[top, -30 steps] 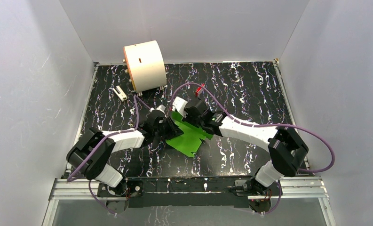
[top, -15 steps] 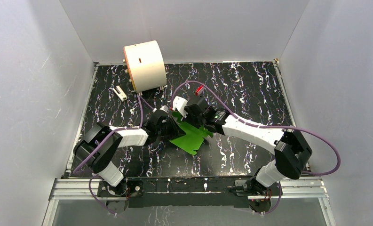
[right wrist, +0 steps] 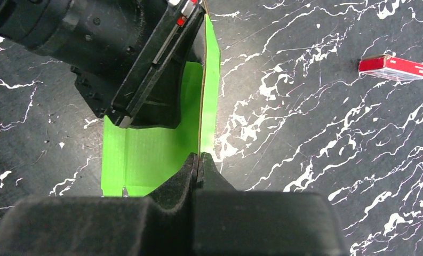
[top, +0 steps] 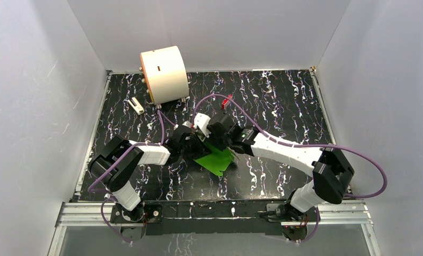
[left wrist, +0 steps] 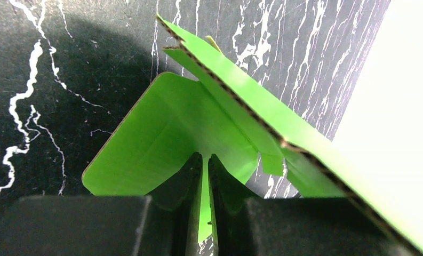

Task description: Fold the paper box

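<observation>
Paper box point(top: 215, 158) sits middle of table point(top: 284, 96), half folded. We've got left tool point(left wrist: 205, 161) nearly shut over one panel, right tool point(right wrist: 198, 161) clamped on upright flap, probably so crease bends clean without sliding.

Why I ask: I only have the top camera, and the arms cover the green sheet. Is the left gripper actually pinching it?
Observer: No. The left wrist camera shows the left gripper nearly shut over a flat panel of the paper box, with no edge between its fingers.
Operator: And the right one?
Observer: The right gripper is shut on it, pinching a panel that stands up on edge from the flat part.
Operator: Is it plain paper?
Observer: No. The cut edge in the left wrist camera shows brown corrugation.
</observation>
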You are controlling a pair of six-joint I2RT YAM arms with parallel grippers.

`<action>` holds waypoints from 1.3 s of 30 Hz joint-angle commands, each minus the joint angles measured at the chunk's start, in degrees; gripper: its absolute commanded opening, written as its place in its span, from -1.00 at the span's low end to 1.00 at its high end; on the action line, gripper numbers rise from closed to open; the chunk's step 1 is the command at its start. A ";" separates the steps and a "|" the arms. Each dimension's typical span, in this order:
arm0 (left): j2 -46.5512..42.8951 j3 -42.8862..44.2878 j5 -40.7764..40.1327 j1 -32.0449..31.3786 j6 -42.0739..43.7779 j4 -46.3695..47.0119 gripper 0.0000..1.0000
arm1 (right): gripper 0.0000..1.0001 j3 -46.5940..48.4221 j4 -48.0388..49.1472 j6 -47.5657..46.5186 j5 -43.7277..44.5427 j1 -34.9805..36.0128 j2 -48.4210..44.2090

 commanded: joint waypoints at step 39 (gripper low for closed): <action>-31.48 7.39 -14.02 11.22 22.93 -42.15 -0.28 | -0.94 2.91 2.63 -10.26 -24.64 -14.01 5.38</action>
